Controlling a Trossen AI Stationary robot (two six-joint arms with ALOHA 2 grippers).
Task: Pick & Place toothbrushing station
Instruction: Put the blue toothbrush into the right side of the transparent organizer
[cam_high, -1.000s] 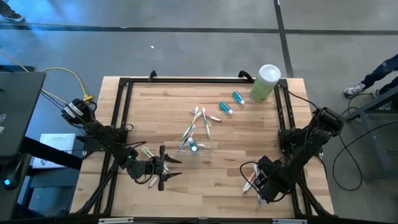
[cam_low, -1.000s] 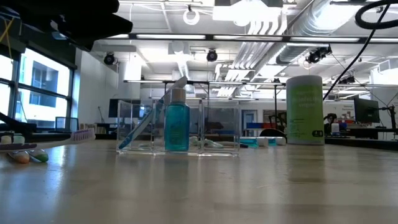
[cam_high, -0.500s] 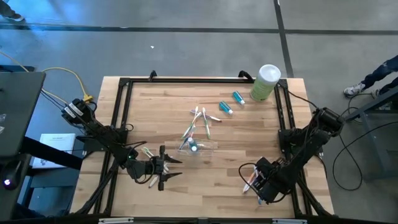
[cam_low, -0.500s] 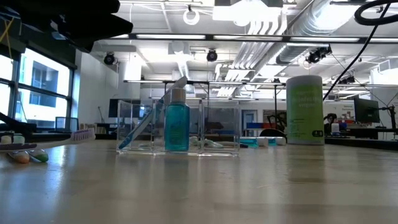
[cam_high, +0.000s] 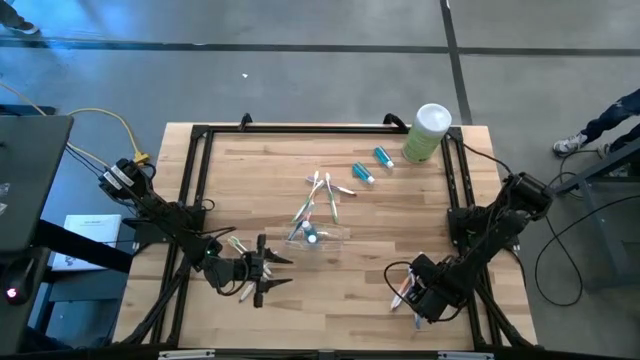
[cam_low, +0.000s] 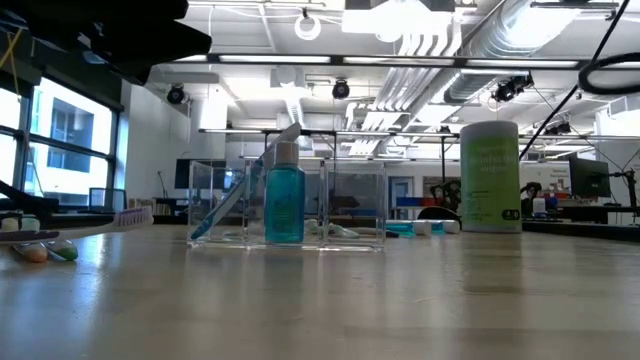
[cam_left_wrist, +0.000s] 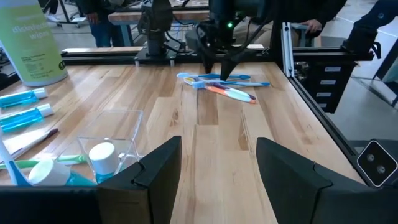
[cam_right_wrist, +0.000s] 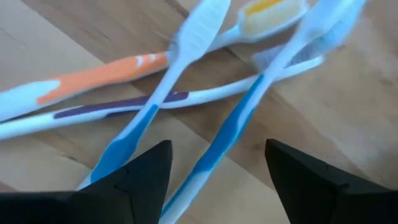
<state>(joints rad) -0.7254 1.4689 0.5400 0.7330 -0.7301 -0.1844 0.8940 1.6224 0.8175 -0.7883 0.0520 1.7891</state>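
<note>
1. Right wrist view: right gripper (cam_right_wrist: 214, 180) has jaws spread wide, holding nothing, right above a crossed pile of toothbrushes on the worktop (cam_high: 330, 290): two blue-and-white ones (cam_right_wrist: 186, 68), one orange-handled (cam_right_wrist: 99, 76), one with a purple stripe (cam_right_wrist: 118, 106).
2. High view: right gripper (cam_high: 412, 293) sits near the front right corner of the worktop, with that pile (cam_high: 402, 291) directly at its jaws.
3. Left gripper (cam_high: 268, 270) is at the front left, jaws wide and nothing between them. More toothbrushes (cam_high: 240, 246) lie beside its wrist.
4. Clear cup (cam_high: 318, 237) lies just ahead of the left jaws, towards the middle of the worktop, not touching them. Left wrist view shows it (cam_left_wrist: 112, 134) with a white-capped blue tube (cam_left_wrist: 102, 154) inside.
5. Behind the cup: loose white toothbrushes (cam_high: 322, 190) mid-worktop, then two blue tubes (cam_high: 372, 165) further back.
6. Pale-green canister (cam_high: 427, 133) with white lid stands at the back right corner, well apart from both grippers.
7. Low view: cup (cam_low: 285, 200) stands with the blue tube (cam_low: 284, 205) upright in it and the canister (cam_low: 490, 177) off to one side.
</note>
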